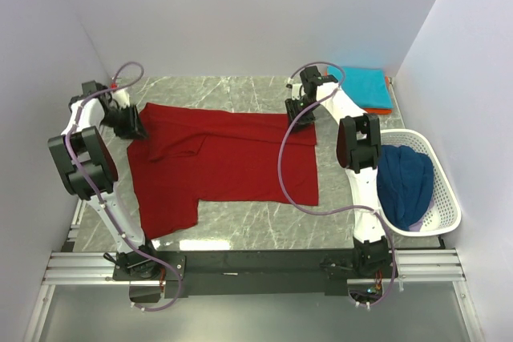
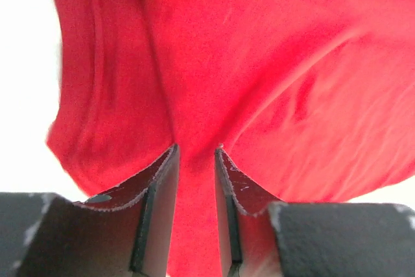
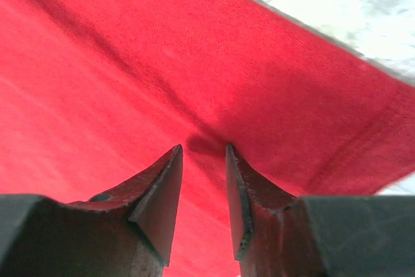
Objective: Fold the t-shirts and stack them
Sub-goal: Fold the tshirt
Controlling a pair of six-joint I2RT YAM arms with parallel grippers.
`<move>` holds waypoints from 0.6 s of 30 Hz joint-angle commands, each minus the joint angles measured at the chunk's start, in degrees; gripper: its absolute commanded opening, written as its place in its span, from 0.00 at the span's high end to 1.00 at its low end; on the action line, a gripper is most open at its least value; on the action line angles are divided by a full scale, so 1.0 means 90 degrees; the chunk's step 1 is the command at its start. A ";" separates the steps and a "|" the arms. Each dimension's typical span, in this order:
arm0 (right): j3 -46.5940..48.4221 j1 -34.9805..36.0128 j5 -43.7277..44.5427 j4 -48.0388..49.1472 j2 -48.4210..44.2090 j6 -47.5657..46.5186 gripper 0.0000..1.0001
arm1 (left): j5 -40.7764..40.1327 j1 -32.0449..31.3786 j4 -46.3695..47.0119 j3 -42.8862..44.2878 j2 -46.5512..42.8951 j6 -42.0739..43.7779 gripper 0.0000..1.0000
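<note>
jaws stand apart on both arms. left gripper (image 1: 132,127) sits at the far left corner of the dark red shirt (image 1: 232,158), spread across the table (image 1: 240,90); right gripper (image 1: 300,110) at its far right edge. navy shirt (image 1: 405,182) lies in the basket (image 1: 449,210), right.

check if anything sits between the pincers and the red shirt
Nothing visible does. The left pincer is above and the right pincer is right on the dark red t-shirt, along its far edge. Red cloth shows in the gap between each one's fingers.
</note>
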 commanded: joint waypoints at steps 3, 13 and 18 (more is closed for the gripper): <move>0.0275 0.0347 0.1378 -0.0487 -0.0266 -0.1076 0.64 | 0.0426 -0.0506 0.0792 0.0435 0.0107 -0.0284 0.68; 0.0342 0.1051 0.3450 -0.0497 0.0261 -0.1918 0.73 | -0.0374 -0.1102 0.1046 0.0123 0.0683 -0.0509 0.69; 0.0685 0.1178 0.4192 -0.0497 0.0524 -0.2395 0.71 | -0.0570 -0.1171 0.1173 -0.0004 0.0917 -0.0675 0.69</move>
